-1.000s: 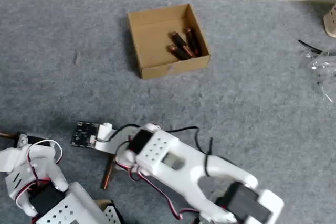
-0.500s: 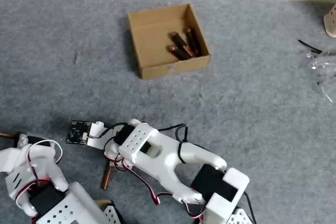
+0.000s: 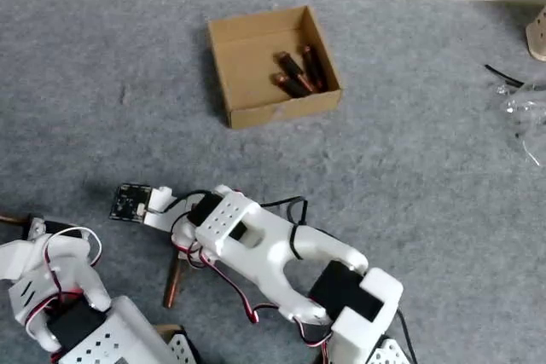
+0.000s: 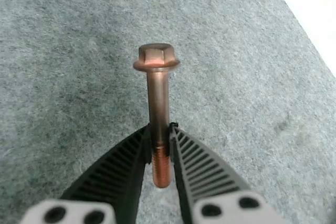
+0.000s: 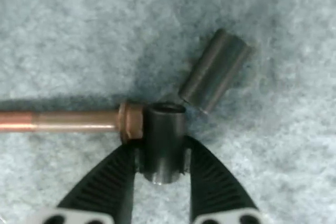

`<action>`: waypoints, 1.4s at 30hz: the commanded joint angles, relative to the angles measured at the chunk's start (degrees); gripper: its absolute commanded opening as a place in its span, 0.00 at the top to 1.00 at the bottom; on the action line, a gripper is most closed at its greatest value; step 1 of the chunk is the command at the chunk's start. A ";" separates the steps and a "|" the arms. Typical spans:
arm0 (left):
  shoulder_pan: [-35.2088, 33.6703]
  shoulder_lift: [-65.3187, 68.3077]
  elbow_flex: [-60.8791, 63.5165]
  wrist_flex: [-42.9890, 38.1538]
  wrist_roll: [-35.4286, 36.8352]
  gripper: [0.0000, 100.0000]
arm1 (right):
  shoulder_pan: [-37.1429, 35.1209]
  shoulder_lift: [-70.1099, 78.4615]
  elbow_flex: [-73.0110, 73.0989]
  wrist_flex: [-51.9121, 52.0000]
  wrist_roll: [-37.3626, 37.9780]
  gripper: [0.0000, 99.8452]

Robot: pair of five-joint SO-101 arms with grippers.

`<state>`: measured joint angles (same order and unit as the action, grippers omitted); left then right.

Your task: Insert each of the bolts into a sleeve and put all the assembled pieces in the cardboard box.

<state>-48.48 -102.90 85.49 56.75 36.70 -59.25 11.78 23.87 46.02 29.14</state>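
Left arm (image 3: pixel 60 296) sits at 8 o'clock of the high view. The left pincer (image 4: pixel 159 130) is clamped on the threaded end of a copper hex bolt (image 4: pixel 157 93), and the head projects well beyond the tips, above the grey surface (image 3: pixel 426 168).

A loose bolt (image 3: pixel 174 279) lies on the surface at about 7 o'clock, just beside the right arm (image 3: pixel 273 249). The right pincer (image 5: pixel 163 148) is clamped on a dark sleeve (image 5: pixel 164 132) with its open bore facing the wrist camera. The head of the loose bolt appears to touch this sleeve. A second sleeve (image 5: pixel 215 72) lies near it, apart.

The cardboard box (image 3: pixel 256 112) stands at 12 o'clock and holds three assembled pieces (image 3: pixel 299 72).

Assessment: two assemblies remain outstanding.

Risks:
- The left grip bears on the thread end only. Side load at insertion could swing the bolt out of line or strip it from the pads.
- Raising the gripped sleeve may drag the abutting bolt head and shift that bolt.
- The round loose sleeve may roll if knocked.
- A tilted bore would jam the bolt tip on the rim.
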 commanded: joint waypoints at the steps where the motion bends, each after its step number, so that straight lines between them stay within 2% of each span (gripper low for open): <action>1: -0.92 -0.13 -0.22 -1.32 -0.18 0.99 | 1.45 -0.40 -0.40 -0.75 0.26 1.00; 12: -0.92 -0.13 -0.13 -1.32 -0.18 0.99 | 1.63 -2.51 -0.31 0.92 0.18 1.00; 18: -0.57 -0.13 -0.13 -1.32 -0.09 0.99 | 3.91 -17.71 4.09 1.63 -4.84 1.00; 26: 1.01 -0.13 -0.13 -1.32 0.09 0.99 | 6.90 -38.81 19.74 -6.90 -5.27 1.00; 36: 1.80 -0.13 -0.13 -1.32 0.18 0.99 | 11.12 -54.99 28.62 -10.24 -5.36 1.00; 38: 4.09 -0.13 -0.13 -1.32 0.18 0.99 | 11.21 -59.03 32.84 -14.20 -5.36 1.00; 42: 12.97 -0.13 -2.15 -2.20 0.18 0.99 | 11.12 -67.30 40.84 -20.44 -5.45 1.00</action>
<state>-41.89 -102.90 85.58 56.75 36.70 -48.88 -48.79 62.29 30.73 24.40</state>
